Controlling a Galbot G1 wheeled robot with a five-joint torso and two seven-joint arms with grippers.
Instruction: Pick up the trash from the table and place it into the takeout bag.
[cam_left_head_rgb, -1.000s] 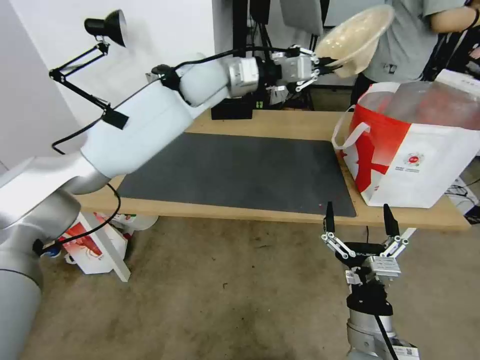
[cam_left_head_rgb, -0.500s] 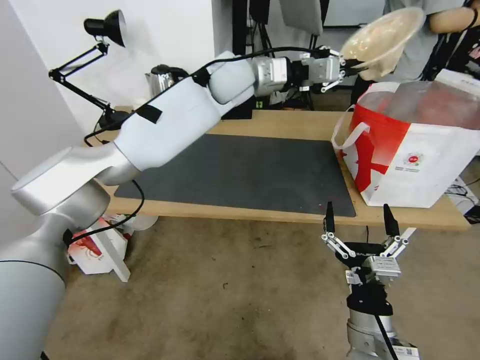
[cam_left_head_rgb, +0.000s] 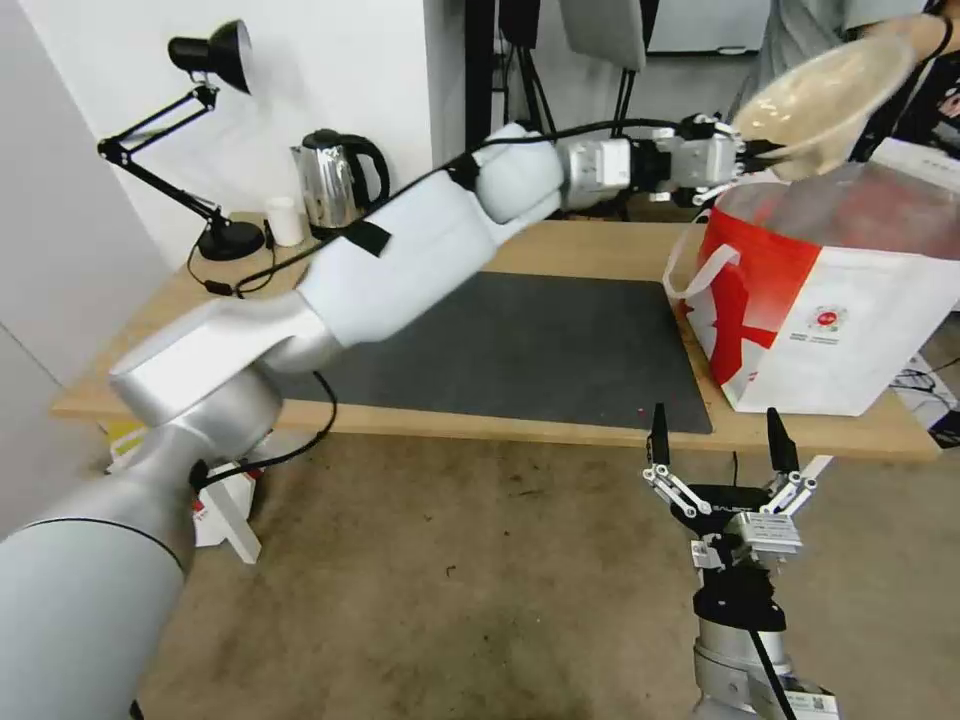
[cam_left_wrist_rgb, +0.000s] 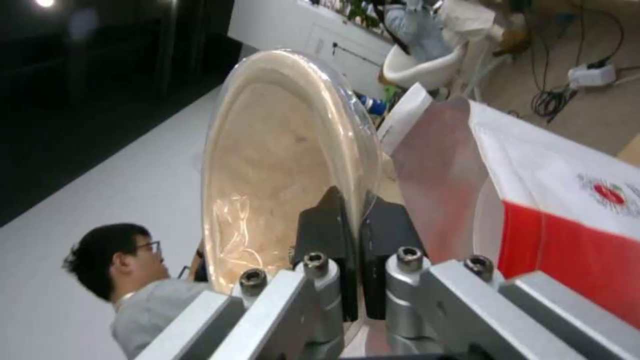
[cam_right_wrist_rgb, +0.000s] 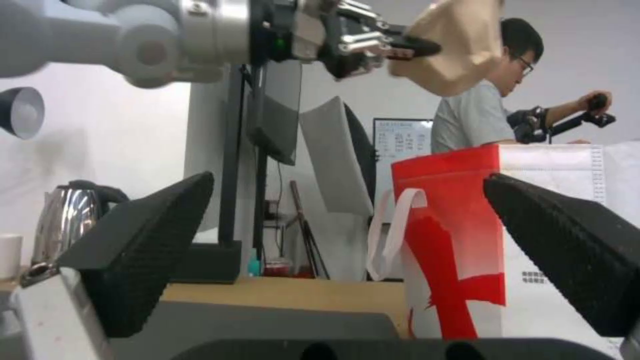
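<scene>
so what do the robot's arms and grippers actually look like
The left arm has glossy white shells, silver-grey joints, a black band and a black cable alongside. The left gripper is silver metal with black fingers. The right gripper has silver linkages, black pointed textured fingers and a black wrist.

The dark grey rectangular mat (cam_left_head_rgb: 500, 345) on the light-wood counter (cam_left_head_rgb: 560, 250) lay bare and passable. The large red-and-white boxy takeout bag (cam_left_head_rgb: 820, 310) blocked the counter's right end, its mouth gaping upward.

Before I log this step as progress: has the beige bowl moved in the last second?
Yes. The left gripper has carried the beige bowl rightward, now over the takeout bag.
</scene>
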